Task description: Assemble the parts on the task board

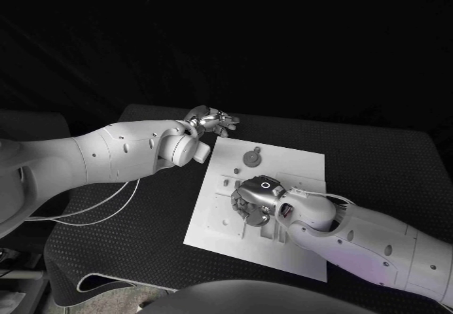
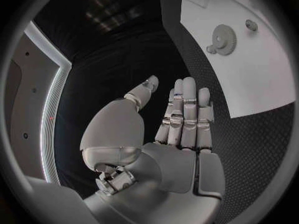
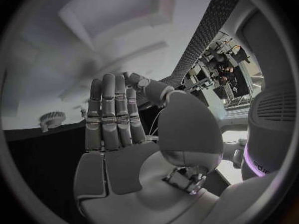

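Where right hand [image 1: 253,199] hovers, white task board [image 1: 292,163] bears grey gear [image 1: 252,157].

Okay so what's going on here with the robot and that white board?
The robot is working on the task board on the black table. Its right robot hand is over the middle of the board, fingers curled, holding something. The left robot hand hovers off the board's far corner, open and empty. A gear lies on the board, untouched.
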